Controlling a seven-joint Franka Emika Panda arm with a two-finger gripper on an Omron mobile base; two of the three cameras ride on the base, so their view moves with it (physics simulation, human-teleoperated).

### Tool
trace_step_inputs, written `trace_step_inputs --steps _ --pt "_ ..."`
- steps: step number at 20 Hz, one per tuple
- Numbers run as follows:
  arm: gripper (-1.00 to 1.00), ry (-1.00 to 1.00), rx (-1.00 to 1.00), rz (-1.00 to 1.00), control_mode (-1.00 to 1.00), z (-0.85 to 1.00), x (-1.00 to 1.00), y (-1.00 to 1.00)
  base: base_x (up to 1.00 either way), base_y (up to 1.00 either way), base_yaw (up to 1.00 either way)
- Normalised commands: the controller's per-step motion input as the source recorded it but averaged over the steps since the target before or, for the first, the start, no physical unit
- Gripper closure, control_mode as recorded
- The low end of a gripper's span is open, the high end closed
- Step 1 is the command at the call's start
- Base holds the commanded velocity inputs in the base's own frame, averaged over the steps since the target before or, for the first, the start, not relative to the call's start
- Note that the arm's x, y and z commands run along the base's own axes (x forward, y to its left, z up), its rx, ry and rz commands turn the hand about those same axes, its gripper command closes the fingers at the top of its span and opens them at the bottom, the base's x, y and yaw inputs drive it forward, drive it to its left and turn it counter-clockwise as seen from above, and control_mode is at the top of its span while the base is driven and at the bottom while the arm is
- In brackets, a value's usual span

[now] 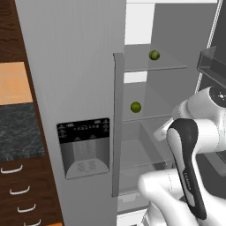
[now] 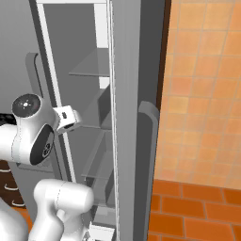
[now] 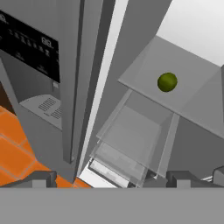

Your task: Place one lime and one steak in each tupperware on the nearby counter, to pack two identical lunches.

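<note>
An open grey fridge [image 1: 79, 88] holds two limes: one lime [image 1: 154, 54] on the upper glass shelf, another lime [image 1: 135, 107] on the shelf below. The dark speckled surface [image 1: 20, 130] sits left, over brown drawers. The pincer [image 3: 111, 179] is spread, empty.

fridge [image 1: 79, 66]: right door open | upper lime [image 1: 154, 54]: on upper shelf | lower lime [image 1: 135, 107]: on shelf below | surface [image 1: 20, 130]: dark, far left, over drawers
</note>
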Motion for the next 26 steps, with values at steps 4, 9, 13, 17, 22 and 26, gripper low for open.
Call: trace_step_inputs --steps 4,9,13,17,22,26 --pt "-1.00 -0.03 0.17 -0.45 -1.00 -0.15 0.27 -0.12 0.00 0.00 0.00" --pt "-1.00 -0.18 0.28 -0.52 -1.00 -0.01 0.00 -0.15 0.00 0.00 0.00" --pt "-1.00 -0.02 0.34 -0.25 -1.00 0.00 0.00 -0.26 0.00 0.00 0.00" --pt "-1.00 0.00 0.30 -0.01 -1.00 -0.08 0.12 -0.41 0.00 0.00 0.00" --pt "-1.00 0.07 0.01 0.08 -1.00 -0.16 0.80 0.00 0.00 0.00 0.00" --pt "-1.00 0.01 0.00 0.02 -1.00 -0.32 0.96 0.00 0.00 0.00 0.00"
